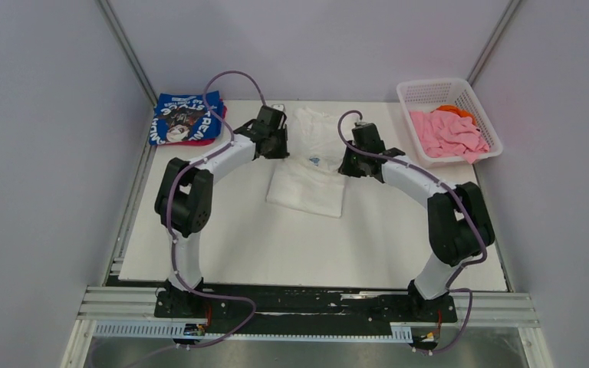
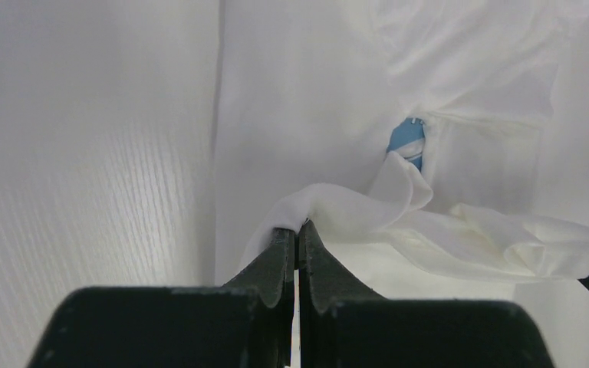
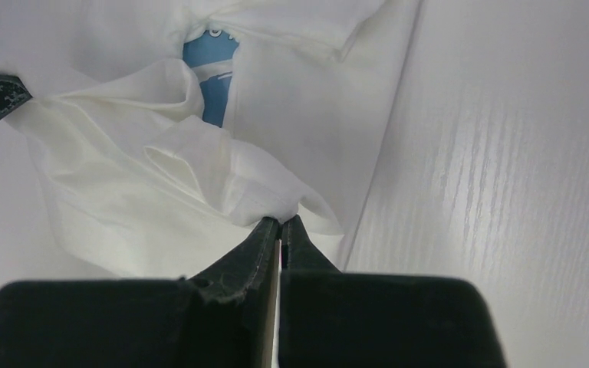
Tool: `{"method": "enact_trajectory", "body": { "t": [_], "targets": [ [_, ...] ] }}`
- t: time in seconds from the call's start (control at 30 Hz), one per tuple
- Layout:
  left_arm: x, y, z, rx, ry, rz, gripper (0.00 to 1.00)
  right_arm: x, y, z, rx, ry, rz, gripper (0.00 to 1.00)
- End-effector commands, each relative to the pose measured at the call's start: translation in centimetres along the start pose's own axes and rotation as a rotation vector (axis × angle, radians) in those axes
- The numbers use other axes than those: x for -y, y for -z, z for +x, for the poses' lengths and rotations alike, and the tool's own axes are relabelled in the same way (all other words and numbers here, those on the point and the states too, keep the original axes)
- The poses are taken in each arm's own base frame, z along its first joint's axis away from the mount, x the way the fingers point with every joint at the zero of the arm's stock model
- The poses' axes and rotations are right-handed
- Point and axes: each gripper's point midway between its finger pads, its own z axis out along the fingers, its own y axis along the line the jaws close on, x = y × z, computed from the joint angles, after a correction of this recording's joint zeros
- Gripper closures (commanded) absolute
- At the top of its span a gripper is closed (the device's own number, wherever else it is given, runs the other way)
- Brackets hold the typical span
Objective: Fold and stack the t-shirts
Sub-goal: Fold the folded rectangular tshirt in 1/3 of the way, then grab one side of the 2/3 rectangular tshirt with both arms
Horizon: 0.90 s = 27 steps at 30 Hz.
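White t-shirt (image 1: 307, 188) lies in the middle of the table (image 1: 314, 245), its far part bunched between the two grippers. From above, the left gripper (image 1: 273, 142) and the right gripper (image 1: 355, 159) sit at the shirt's left and right edges, but their fingers are hidden there. The wrist views settle it. The left gripper (image 2: 297, 230) has its fingers pressed together on a raised fold of white cloth, and the right gripper (image 3: 281, 222) is likewise pinched tight on a fold. Both wrist views also show a blue printed patch (image 2: 406, 142) on the shirt, which is only a tiny mark from above; any writing on it is too blurred to read.

One folded royal-blue t-shirt (image 1: 188, 116) rests on a red one at the far left corner, its white lettering too small to make out. One white lattice basket (image 1: 429, 86) at the far right holds one pink t-shirt (image 1: 449, 132) and one orange t-shirt (image 1: 456, 110) behind it. Five shirts in all.
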Motion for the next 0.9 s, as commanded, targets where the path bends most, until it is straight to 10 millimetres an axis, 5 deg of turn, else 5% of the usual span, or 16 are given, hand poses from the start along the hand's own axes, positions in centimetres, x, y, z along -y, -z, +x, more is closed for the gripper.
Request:
{"method": "enact_trajectory", "body": {
  "t": [0.0,0.1,0.2,0.27,0.3,0.33,0.37,0.47,0.67,0.87],
  "targets": [
    [-0.4,-1.6,-2.1,0.017,-0.061,-0.009,1.00,-0.2,-1.2,-2.8,0.051,-0.016,-0.025,0.97],
    [-1.0,-2.8,-2.2,0.009,-0.061,-0.046,0.99,0.5,-2.4,-3.7,0.055,-0.042,-0.001,0.94],
    [-1.6,-3.8,-2.4,0.009,-0.062,-0.079,0.81,1.2,-3.6,-5.1,0.065,-0.077,0.010,0.87],
    [-1.6,-3.9,-3.2,0.015,-0.068,-0.071,0.47,1.1,-3.9,-5.8,0.062,-0.100,-0.007,0.67],
    [-1.3,-3.7,-4.1,0.032,-0.067,-0.063,0.15,0.9,-3.9,-6.0,0.064,-0.105,-0.015,0.52],
    [-1.3,-3.4,-4.2,0.025,-0.066,-0.065,0.08,0.8,-3.6,-6.1,0.066,-0.109,-0.022,0.31],
    [-0.9,-2.8,-5.0,0.040,-0.067,-0.058,0.02,0.6,-3.2,-5.9,0.062,-0.110,-0.029,0.22],
    [-0.8,-1.4,-4.8,0.028,-0.056,-0.056,0.00,0.2,-1.5,-5.1,0.058,-0.088,-0.063,0.01],
    [-2.0,3.1,-0.8,0.001,0.022,-0.059,0.00,0.4,1.8,0.0,-0.003,-0.110,-0.099,0.00],
    [-3.1,5.8,6.0,-0.064,0.113,-0.006,0.00,-0.3,4.6,6.0,-0.085,-0.135,-0.212,0.00]
  ]
}}
